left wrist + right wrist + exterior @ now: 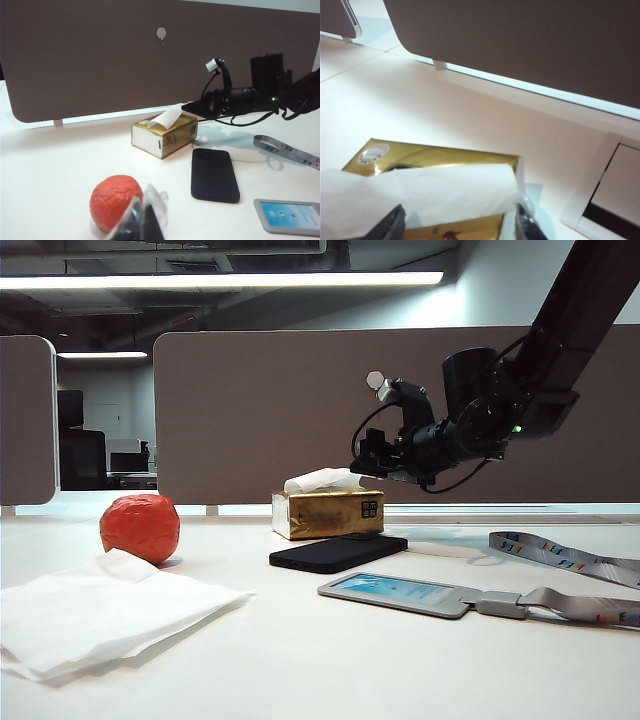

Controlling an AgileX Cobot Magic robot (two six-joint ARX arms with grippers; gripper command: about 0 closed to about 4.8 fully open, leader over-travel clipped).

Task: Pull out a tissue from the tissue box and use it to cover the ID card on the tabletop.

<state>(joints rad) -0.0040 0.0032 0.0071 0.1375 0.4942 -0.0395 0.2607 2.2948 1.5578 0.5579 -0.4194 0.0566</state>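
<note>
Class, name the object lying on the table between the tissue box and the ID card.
A black phone lies flat between the tissue box and the ID card, clearest in the exterior view.

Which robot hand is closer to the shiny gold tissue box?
The right. The right gripper hangs open just above the tissue box, fingers either side of its white tuft. The left gripper is farther off, near the red ball.
</note>
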